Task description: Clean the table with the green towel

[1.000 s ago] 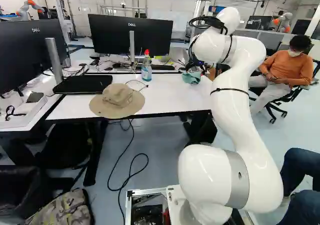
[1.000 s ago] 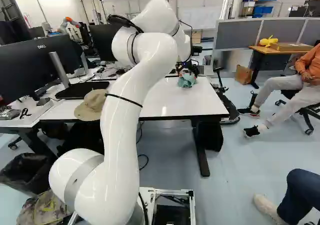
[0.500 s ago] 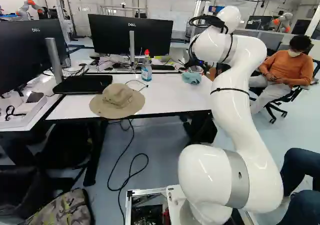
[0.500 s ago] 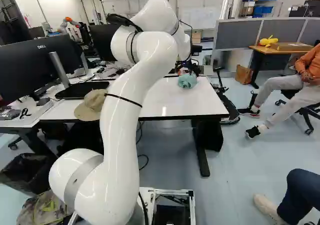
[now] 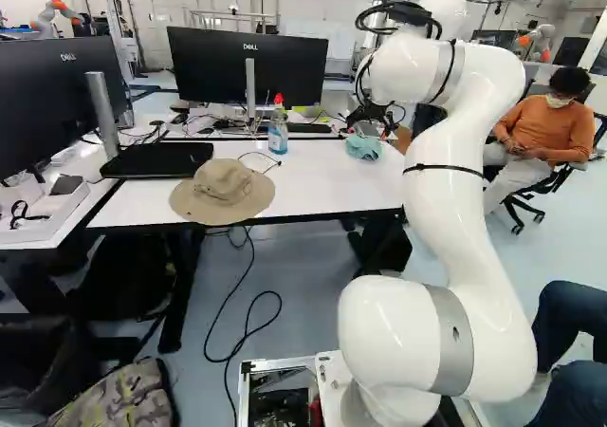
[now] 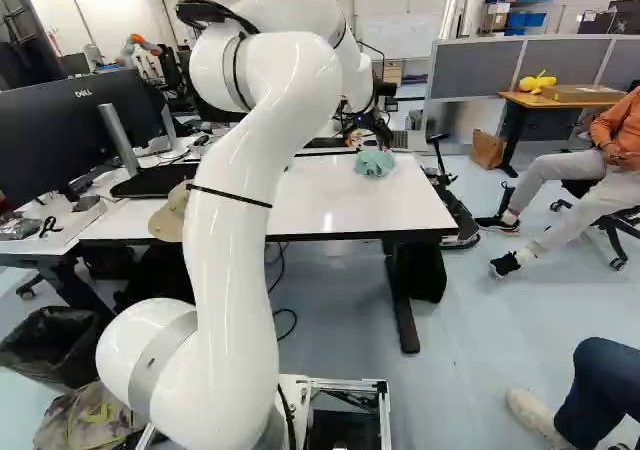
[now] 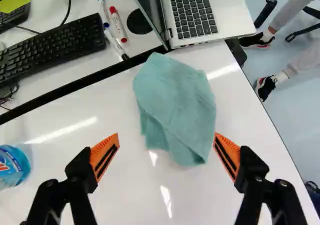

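1. White worktop (image 5: 318,185): glossy, black-edged, ahead of the arm (image 5: 455,228).
2. Tan brimmed hat (image 5: 223,180): rests at the near edge.
3. Green towel (image 7: 175,107): rumpled, lying on the worktop near the open laptop (image 7: 232,22).
4. Tool (image 6: 372,127): 2 orange-padded fingers standing wide apart, towel ahead of them.

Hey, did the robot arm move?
Yes: in the left base view, the arm's upper part has gone up and right, judged against the middle monitor.

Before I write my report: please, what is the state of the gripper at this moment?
Gripper: open, holding nothing; the towel lies on the table.
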You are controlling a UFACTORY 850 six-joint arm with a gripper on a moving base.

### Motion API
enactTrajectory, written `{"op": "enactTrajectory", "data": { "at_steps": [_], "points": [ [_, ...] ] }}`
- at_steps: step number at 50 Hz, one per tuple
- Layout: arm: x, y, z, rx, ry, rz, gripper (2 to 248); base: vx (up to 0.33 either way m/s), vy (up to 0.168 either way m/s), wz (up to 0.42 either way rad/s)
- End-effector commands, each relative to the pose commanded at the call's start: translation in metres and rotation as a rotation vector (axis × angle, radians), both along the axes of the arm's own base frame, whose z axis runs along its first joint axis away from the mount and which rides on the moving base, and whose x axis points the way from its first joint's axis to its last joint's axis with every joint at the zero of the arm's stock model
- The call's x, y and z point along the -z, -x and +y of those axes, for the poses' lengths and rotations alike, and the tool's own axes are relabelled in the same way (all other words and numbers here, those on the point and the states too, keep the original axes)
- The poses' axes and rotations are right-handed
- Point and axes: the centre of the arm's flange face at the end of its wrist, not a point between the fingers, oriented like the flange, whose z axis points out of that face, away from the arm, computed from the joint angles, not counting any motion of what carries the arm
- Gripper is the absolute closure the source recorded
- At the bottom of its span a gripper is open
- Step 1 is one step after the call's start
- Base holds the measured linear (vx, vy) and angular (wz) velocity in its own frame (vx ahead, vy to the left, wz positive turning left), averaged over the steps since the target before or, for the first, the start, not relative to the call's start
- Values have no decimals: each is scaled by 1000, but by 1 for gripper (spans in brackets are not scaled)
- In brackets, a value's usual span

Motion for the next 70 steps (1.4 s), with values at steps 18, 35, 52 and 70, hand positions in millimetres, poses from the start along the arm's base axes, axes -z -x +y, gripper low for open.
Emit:
{"op": "enactTrajectory", "data": {
  "at_steps": [18,35,52,70],
  "points": [
    [-10,31,4,8,-2,9,3,0,0,0],
    [-16,56,4,23,11,-26,3,0,0,0],
    [-22,82,2,42,31,-75,3,0,0,0],
    [-23,102,5,47,27,-62,3,0,0,0]
  ]
}}
